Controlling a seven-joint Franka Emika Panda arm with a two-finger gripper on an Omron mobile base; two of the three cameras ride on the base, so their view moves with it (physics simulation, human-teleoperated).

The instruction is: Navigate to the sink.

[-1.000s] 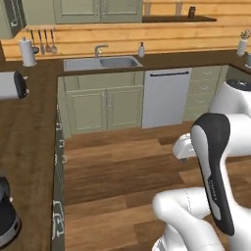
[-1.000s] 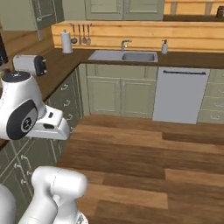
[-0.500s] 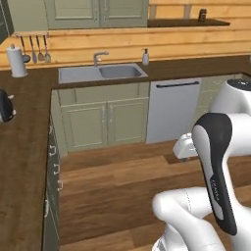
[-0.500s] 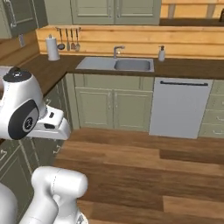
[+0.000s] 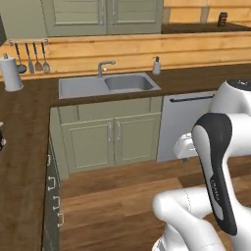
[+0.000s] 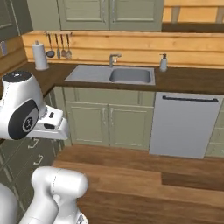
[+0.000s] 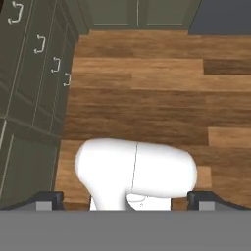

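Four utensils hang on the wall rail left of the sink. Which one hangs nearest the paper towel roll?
The ladle, with its round dark bowl, hangs leftmost, next to the paper towel roll. The other three utensils hang closer to the sink.

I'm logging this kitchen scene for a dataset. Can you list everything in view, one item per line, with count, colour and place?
sink: 1, grey, in the back counter, faucet behind the basin
soap dispenser: 1, white, right of the sink
paper towel roll: 1, white, counter's left end
hanging utensils: 4, dark, on the wall rail
dishwasher: 1, white, under the counter, right of the green cabinet doors
jar: 1, dark, upper shelf
floor: wood, brown
gripper: 1, dark fingertips spread wide, pointing at the floor
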